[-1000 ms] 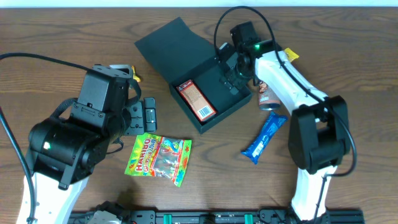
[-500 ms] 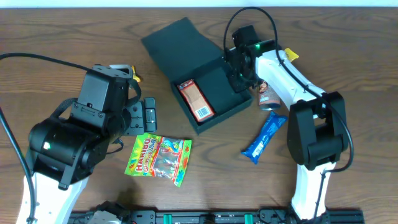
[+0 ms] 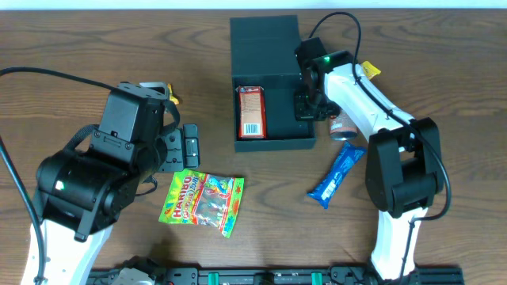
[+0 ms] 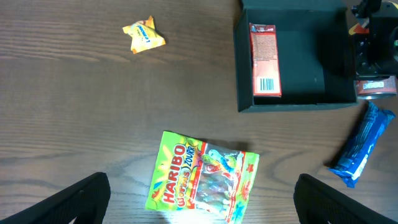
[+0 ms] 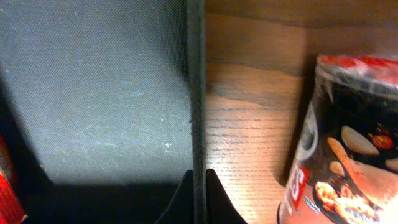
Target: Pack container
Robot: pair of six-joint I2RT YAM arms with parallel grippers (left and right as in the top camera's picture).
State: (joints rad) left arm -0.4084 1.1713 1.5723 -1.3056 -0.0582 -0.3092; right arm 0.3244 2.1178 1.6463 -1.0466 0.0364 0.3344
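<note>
**Right gripper** (image 5: 198, 190): the jaws are pinched shut on the thin right-hand wall of the container (image 5: 93, 81), one fingertip (image 5: 178, 202) inside the wall and the other outside it. From overhead, this gripper (image 3: 306, 103) sits at the container's right edge.

**Container** (image 3: 285, 119): it lies at the far middle of the wooden table (image 3: 79, 47), squared to the table edges, with its flap lid (image 3: 265, 43) open toward the far side. A red box (image 3: 251, 112) lies flat inside against the left wall, and the rest of the floor is bare.

**Right surroundings**: a chip can (image 5: 348, 143) lies just beside the gripped wall, on the table outside it. A blue packet (image 3: 337, 174) lies nearer the front edge, apart from the container.

**Left gripper** (image 4: 202, 193): the jaws are spread wide and hold nothing, above a Haribo bag (image 3: 202, 202) that lies flat on the table in front of the container. A small yellow packet (image 4: 143, 34) lies well to the left.
</note>
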